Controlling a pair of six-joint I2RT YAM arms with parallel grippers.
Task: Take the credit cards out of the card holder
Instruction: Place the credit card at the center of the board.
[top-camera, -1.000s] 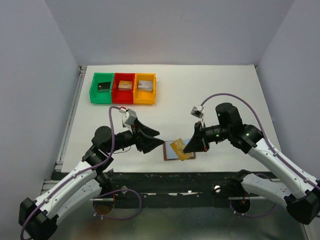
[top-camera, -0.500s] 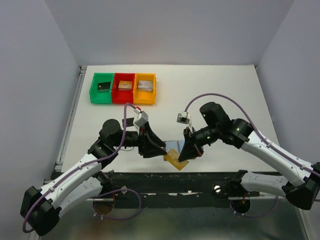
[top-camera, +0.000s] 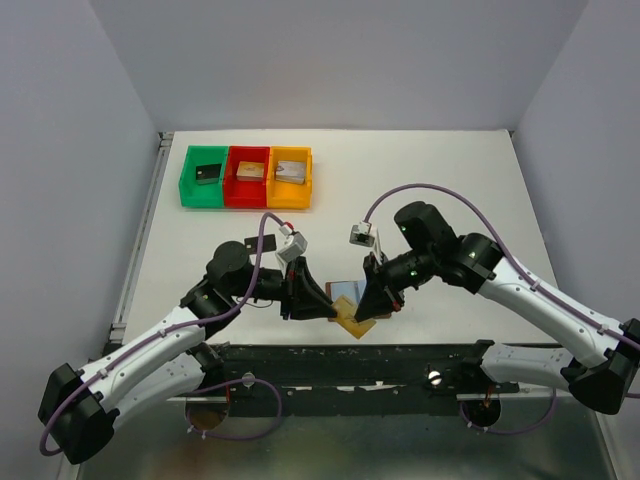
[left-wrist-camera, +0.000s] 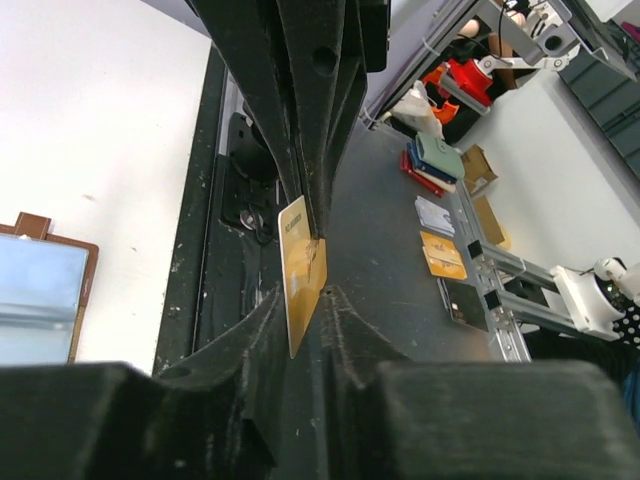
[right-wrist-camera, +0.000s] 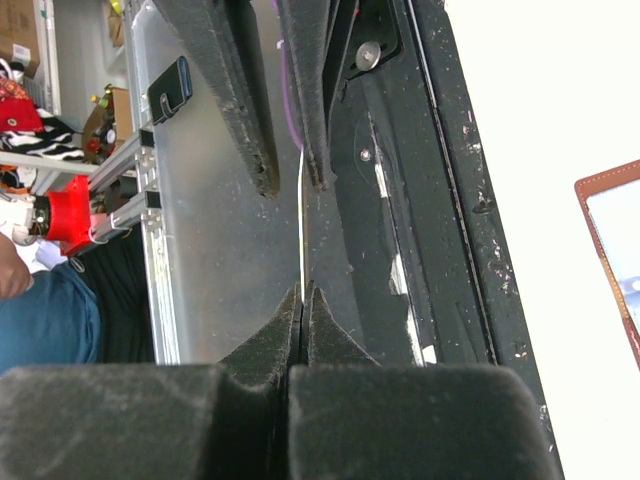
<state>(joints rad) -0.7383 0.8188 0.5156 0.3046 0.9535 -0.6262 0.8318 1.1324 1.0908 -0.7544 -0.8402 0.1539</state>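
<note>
A gold credit card (top-camera: 352, 323) hangs over the table's front edge, pinched in my right gripper (top-camera: 363, 311), which is shut on it. In the right wrist view the card shows edge-on as a thin line (right-wrist-camera: 302, 215) rising from my shut gripper (right-wrist-camera: 302, 290). My left gripper (top-camera: 328, 308) faces it from the left. In the left wrist view my gripper (left-wrist-camera: 303, 298) is nearly shut, and the card's lower corner (left-wrist-camera: 300, 280) sits between its tips without a firm pinch. The brown card holder (top-camera: 345, 293) lies open on the table, its pale blue inside showing (left-wrist-camera: 40, 290), (right-wrist-camera: 615, 235). The other cards are hidden.
Green (top-camera: 203, 177), red (top-camera: 247, 175) and orange (top-camera: 289, 176) bins with small blocks stand at the back left. The dark front rail of the table (top-camera: 300, 352) runs just below both grippers.
Both arms have come together over the front edge. The right gripper carried the gold card left and nearer; the left gripper moved right until its fingers straddle the card.
</note>
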